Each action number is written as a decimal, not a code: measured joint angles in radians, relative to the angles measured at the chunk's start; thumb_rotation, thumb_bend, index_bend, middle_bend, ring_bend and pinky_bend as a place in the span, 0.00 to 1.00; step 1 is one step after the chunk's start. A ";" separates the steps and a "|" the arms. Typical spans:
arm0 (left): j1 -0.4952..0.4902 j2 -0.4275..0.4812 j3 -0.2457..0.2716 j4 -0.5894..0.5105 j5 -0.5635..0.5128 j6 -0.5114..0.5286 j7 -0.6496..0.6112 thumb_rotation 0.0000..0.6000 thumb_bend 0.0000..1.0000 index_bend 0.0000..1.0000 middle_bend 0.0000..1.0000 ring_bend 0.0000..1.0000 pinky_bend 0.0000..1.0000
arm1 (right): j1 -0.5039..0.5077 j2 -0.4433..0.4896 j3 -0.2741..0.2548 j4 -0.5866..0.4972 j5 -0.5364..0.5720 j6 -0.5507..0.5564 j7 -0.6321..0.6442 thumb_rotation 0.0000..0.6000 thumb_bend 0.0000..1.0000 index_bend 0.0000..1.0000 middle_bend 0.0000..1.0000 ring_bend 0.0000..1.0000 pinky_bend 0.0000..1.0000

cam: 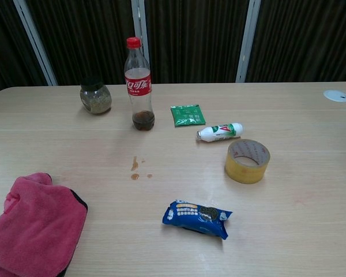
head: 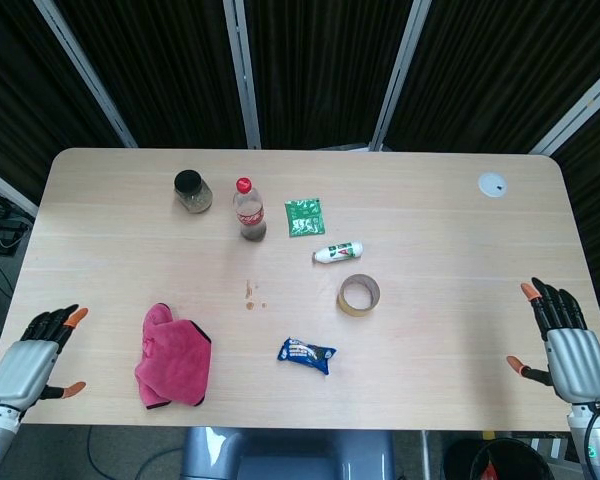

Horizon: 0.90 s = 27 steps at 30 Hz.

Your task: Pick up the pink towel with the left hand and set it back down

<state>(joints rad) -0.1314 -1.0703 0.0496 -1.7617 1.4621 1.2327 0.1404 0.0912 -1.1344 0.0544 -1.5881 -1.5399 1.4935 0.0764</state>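
A pink towel (head: 173,358) lies crumpled near the front left corner of a pale wooden table (head: 450,250), with nothing gripping it. The robot's left hand (head: 28,363) hovers at the table's left edge, well apart from the towel, its orange-tipped fingers spread and holding nothing. The right hand (head: 568,345) hangs at the far right edge, fingers likewise apart and empty. Neither hand shows in the chest view. Toward the back of the table stand a glass jar (head: 191,191) and a cola bottle (head: 248,209) with a red cap, a green packet (head: 304,216) just beside the bottle. A small white bottle (head: 338,252) lies on its side near a roll of tape (head: 358,295), and a blue snack wrapper (head: 306,353) lies between the towel and the tape
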 measured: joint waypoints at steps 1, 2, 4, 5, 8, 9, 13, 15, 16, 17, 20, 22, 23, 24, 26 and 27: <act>-0.010 -0.002 0.002 -0.008 -0.012 -0.020 0.029 1.00 0.00 0.02 0.00 0.00 0.00 | 0.000 0.000 0.000 -0.001 0.002 -0.001 0.002 1.00 0.02 0.00 0.00 0.00 0.00; -0.017 -0.006 0.003 -0.012 -0.022 -0.034 0.051 1.00 0.00 0.02 0.00 0.00 0.00 | 0.000 0.001 0.001 -0.002 0.003 -0.002 0.003 1.00 0.02 0.00 0.00 0.00 0.00; -0.037 -0.021 0.003 -0.021 -0.048 -0.070 0.101 1.00 0.00 0.02 0.00 0.00 0.00 | 0.000 0.002 0.001 -0.004 0.004 -0.004 0.006 1.00 0.02 0.00 0.00 0.00 0.00; -0.045 -0.031 0.001 -0.024 -0.063 -0.084 0.121 1.00 0.00 0.02 0.00 0.00 0.00 | 0.000 0.003 0.001 -0.005 0.004 -0.004 0.007 1.00 0.02 0.00 0.00 0.00 0.00; -0.073 -0.071 -0.008 -0.025 -0.115 -0.120 0.187 1.00 0.00 0.01 0.00 0.00 0.00 | 0.001 0.003 0.002 -0.004 0.006 -0.007 0.009 1.00 0.02 0.00 0.00 0.00 0.00; -0.081 -0.082 -0.012 -0.025 -0.130 -0.128 0.207 1.00 0.00 0.01 0.00 0.00 0.00 | 0.001 0.004 0.002 -0.005 0.005 -0.007 0.011 1.00 0.02 0.00 0.00 0.00 0.00; -0.121 -0.133 -0.029 -0.024 -0.203 -0.167 0.297 1.00 0.00 0.00 0.00 0.00 0.00 | 0.003 0.005 0.001 -0.006 0.003 -0.010 0.017 1.00 0.01 0.00 0.00 0.00 0.00; -0.138 -0.156 -0.036 -0.023 -0.235 -0.180 0.334 1.00 0.00 0.00 0.00 0.00 0.00 | 0.003 0.005 0.001 -0.005 0.002 -0.010 0.019 1.00 0.02 0.00 0.00 0.00 0.00; -0.148 -0.172 -0.041 -0.022 -0.257 -0.187 0.358 1.00 0.00 0.00 0.00 0.00 0.00 | 0.004 0.005 0.001 -0.004 0.002 -0.011 0.020 1.00 0.02 0.00 0.00 0.00 0.00; -0.156 -0.184 -0.044 -0.021 -0.275 -0.191 0.375 1.00 0.00 0.00 0.00 0.00 0.00 | 0.004 0.005 0.001 -0.004 0.003 -0.013 0.022 1.00 0.02 0.00 0.00 0.00 0.00; -0.181 -0.224 -0.051 -0.014 -0.329 -0.204 0.428 1.00 0.00 0.00 0.00 0.00 0.00 | 0.006 0.004 0.002 -0.002 0.005 -0.017 0.026 1.00 0.02 0.00 0.00 0.00 0.00; -0.198 -0.250 -0.055 -0.005 -0.361 -0.212 0.459 1.00 0.00 0.00 0.00 0.00 0.00 | 0.007 0.004 0.002 -0.002 0.006 -0.021 0.029 1.00 0.02 0.00 0.00 0.00 0.00; -0.205 -0.261 -0.056 0.000 -0.374 -0.214 0.472 1.00 0.00 0.00 0.00 0.00 0.00 | 0.008 0.005 0.002 -0.002 0.007 -0.022 0.031 1.00 0.02 0.00 0.00 0.00 0.00; -0.212 -0.272 -0.057 0.005 -0.387 -0.217 0.484 1.00 0.00 0.01 0.00 0.00 0.00 | 0.009 0.005 0.002 -0.002 0.008 -0.025 0.033 1.00 0.02 0.00 0.00 0.00 0.00; -0.227 -0.294 -0.060 0.017 -0.416 -0.222 0.506 1.00 0.00 0.01 0.00 0.00 0.00 | 0.011 0.005 0.002 -0.002 0.009 -0.028 0.035 1.00 0.02 0.00 0.00 0.00 0.00; -0.232 -0.302 -0.061 0.021 -0.429 -0.224 0.513 1.00 0.00 0.02 0.00 0.00 0.00 | 0.012 0.005 0.002 -0.001 0.009 -0.030 0.036 1.00 0.02 0.00 0.00 0.00 0.00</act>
<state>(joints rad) -0.3634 -1.3723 -0.0116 -1.7409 1.0335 1.0089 0.6531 0.1028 -1.1294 0.0568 -1.5894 -1.5309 1.4632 0.1126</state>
